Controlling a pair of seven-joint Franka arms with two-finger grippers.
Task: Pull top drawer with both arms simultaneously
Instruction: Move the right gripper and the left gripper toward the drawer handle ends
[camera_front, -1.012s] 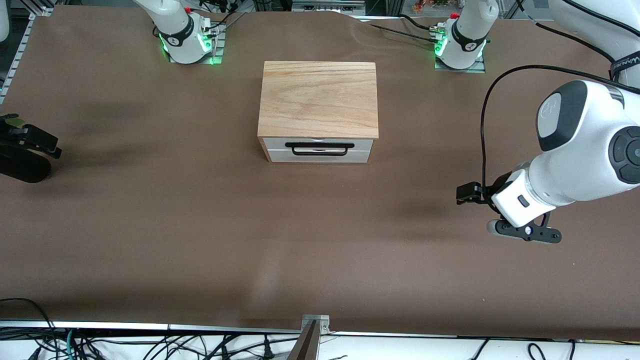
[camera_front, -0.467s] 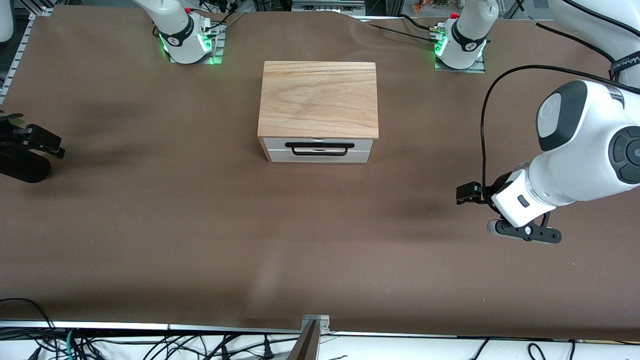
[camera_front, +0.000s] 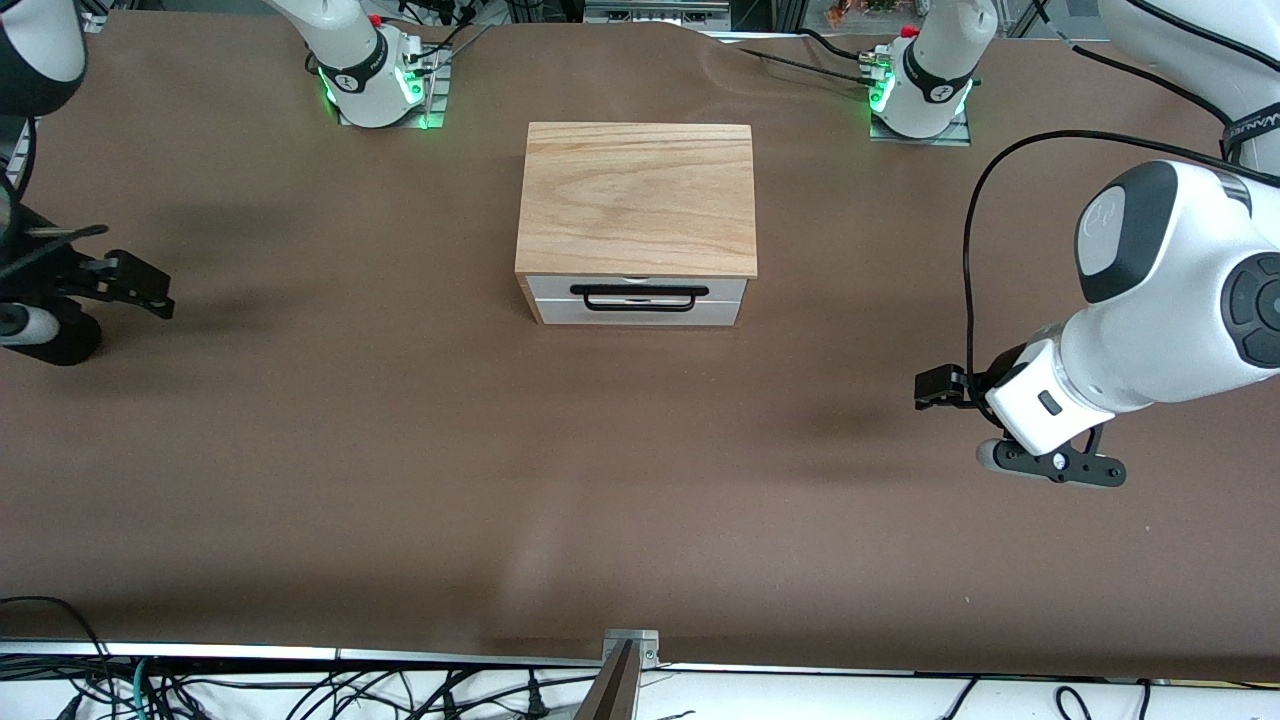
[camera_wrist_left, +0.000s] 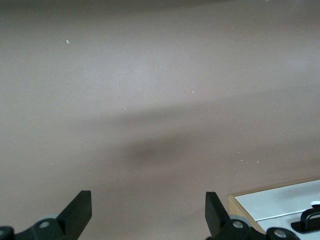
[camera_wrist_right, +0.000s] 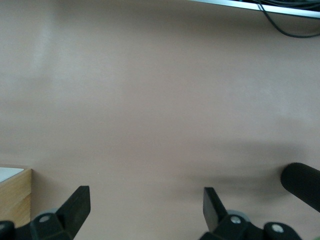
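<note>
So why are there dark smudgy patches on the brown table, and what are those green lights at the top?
Front view: the soft dark patch beside the left hand looks like that arm's shadow; another lies by the right hand. The green glow comes from lights on the arm bases. Left wrist view: a blurry shadow lies on the table, with pale glare above it.

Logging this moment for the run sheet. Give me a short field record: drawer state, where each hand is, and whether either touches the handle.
top drawer: shut, flush in the cabinet
handle: black bar on the drawer front, untouched
left hand: open, over bare table toward the left arm's end
right hand: open, over bare table toward the right arm's end
contact: none; both hands well apart from the cabinet
task progress: pull not yet begun
</note>
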